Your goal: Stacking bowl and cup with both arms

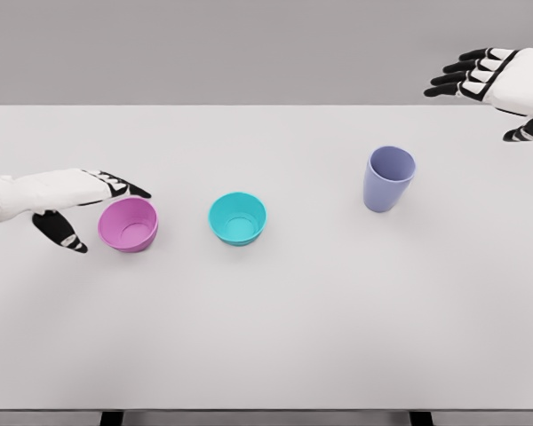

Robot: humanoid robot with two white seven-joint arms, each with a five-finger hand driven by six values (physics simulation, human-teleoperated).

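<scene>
A pink bowl [128, 224] stands upright at the table's left. My left hand [93, 209] is right beside its left rim, fingers reaching over the far edge and thumb hanging below on the near side, spread and holding nothing. A teal bowl [237, 218] sits upright near the middle. A lavender cup [389, 178] stands upright to the right. My right hand [489, 84] hovers high at the far right corner, well away from the cup, fingers extended and empty.
The white table [266, 337] spreads wide in front of the three vessels. Its far edge runs just behind the right hand, and a grey wall lies beyond.
</scene>
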